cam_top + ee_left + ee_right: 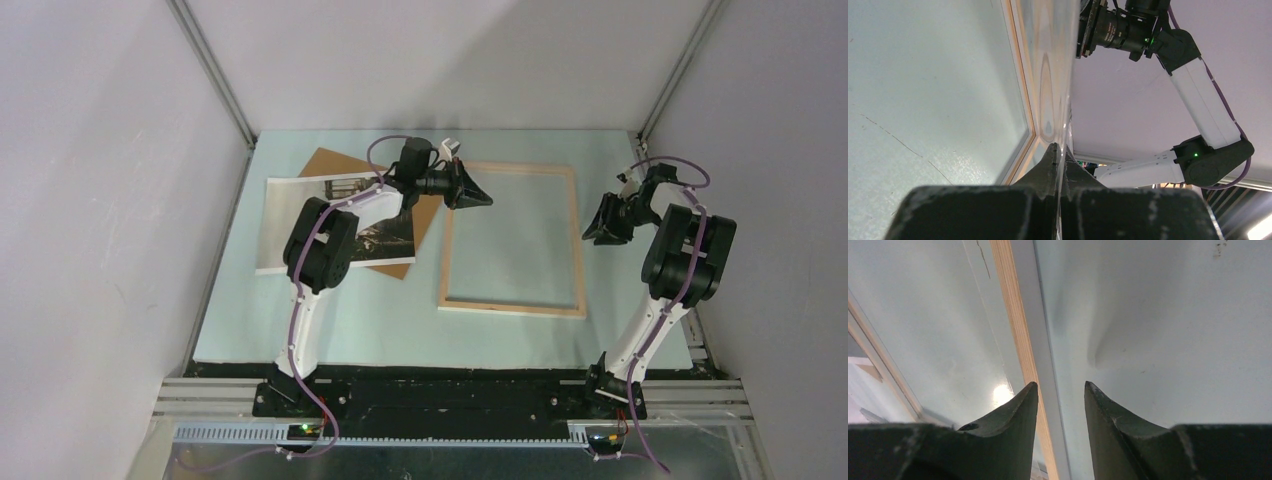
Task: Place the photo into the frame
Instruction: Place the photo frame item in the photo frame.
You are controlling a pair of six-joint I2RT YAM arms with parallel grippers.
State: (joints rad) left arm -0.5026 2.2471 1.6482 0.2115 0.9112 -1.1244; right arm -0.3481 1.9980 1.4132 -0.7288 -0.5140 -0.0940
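Top external view is showing the frame (512, 305) lying flat on the bench (350, 325), with the left claw (483, 197) at its far left corner, fingers pressed together; whether anything is being pinched is unclear. The photo (275, 225) is lying well to the left, overlapping a brown board (325, 162). The right claw (597, 232) is hovering over the frame's right rail, fingers spread, the rail running through the gap ungripped.
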